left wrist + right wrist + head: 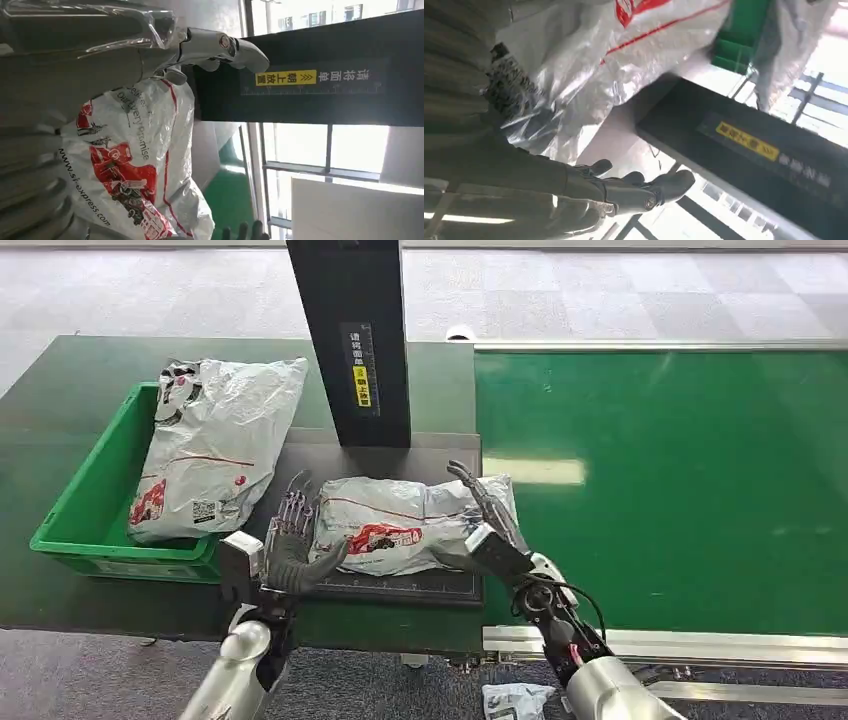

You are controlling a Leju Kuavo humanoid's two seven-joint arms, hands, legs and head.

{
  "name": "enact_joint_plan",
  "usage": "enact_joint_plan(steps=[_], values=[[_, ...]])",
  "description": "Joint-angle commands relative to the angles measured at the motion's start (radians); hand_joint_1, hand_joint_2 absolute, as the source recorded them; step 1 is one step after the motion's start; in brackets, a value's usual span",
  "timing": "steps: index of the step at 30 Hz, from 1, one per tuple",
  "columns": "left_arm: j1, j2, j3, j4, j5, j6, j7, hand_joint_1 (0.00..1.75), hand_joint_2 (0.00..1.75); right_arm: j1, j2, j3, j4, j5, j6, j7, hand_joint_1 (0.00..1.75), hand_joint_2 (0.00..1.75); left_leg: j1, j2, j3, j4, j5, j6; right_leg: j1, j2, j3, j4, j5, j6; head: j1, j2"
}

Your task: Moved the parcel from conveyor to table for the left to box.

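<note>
Both hands (290,545) (487,525) spread, seemingly touching opposite ends of the parcel (405,523) between them.

Both forearms are rounded silver shells. The right robot hand (487,525) is grey with slim dark fingers, and black cables with a red piece loop at its wrist. The left robot hand (290,545) has a grey ribbed cover, a thick grey thumb and a boxy white-and-black wrist block.
</note>
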Motion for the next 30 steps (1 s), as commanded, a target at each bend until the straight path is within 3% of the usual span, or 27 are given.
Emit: enact_joint_plan(steps=[1,14,17,19,23,28,29,30], values=[[-0.006,0.001,-0.006,0.022,0.002,0.001,0.000,0.00,1.75,0.048,-0.033,-0.077,-0.140,-0.026,0.018,-0.003,0.00,1.75,0.000,-0.001,0.001,0.000,0.000,0.000,0.000,-0.001,0.001,0.000,0.000,0.000,0.000,0.000],[-0.003,0.001,-0.015,0.012,-0.013,-0.002,0.012,0.00,1.75,0.137,-0.057,-0.115,-0.299,-0.121,0.034,-0.003,0.00,1.75,0.000,-0.002,0.002,-0.001,0.000,0.000,0.000,-0.002,0.003,-0.001,-0.001,0.000,0.000,0.000],[0.002,0.022,-0.057,0.002,-0.159,0.124,0.002,0.00,1.75,0.174,-0.065,-0.119,-0.324,-0.113,0.027,0.003,0.00,1.75,0.000,-0.003,0.002,-0.001,0.000,0.000,0.000,-0.003,0.003,-0.001,-0.001,0.000,0.000,0.000],[0.002,0.020,-0.057,0.002,-0.160,0.126,0.002,0.00,1.75,0.179,-0.066,-0.120,-0.323,-0.113,0.027,0.002,0.00,1.75,0.000,-0.003,0.002,-0.001,0.000,0.000,0.000,-0.003,0.003,-0.002,-0.001,0.000,0.000,0.000],[-0.019,0.081,-0.163,0.031,-0.456,0.238,0.073,0.00,1.75,0.200,-0.067,-0.145,-0.340,-0.143,0.062,0.016,0.00,1.75,0.000,-0.002,0.001,-0.001,0.000,0.000,0.000,-0.002,0.002,-0.001,-0.001,0.000,0.000,0.000],[-0.023,0.080,-0.189,0.065,-0.622,0.241,0.144,0.00,1.75,0.204,-0.061,-0.145,-0.326,-0.136,0.064,0.014,0.00,1.75,0.000,-0.001,0.002,-0.001,0.000,0.000,0.000,-0.001,0.002,-0.002,0.000,0.000,0.000,0.000],[-0.032,0.084,-0.206,0.098,-0.693,0.200,0.244,0.00,1.75,0.203,-0.057,-0.145,-0.318,-0.138,0.075,0.012,0.00,1.75,0.000,-0.001,0.003,-0.002,0.000,0.000,0.000,-0.001,0.004,-0.003,0.000,0.000,0.000,0.000],[-0.030,0.076,-0.194,0.109,-0.703,0.197,0.241,0.00,1.75,0.204,-0.054,-0.146,-0.313,-0.137,0.074,0.011,0.00,1.75,0.000,-0.001,0.002,-0.002,0.000,0.000,0.000,-0.001,0.003,-0.002,0.000,0.000,0.000,0.000]])
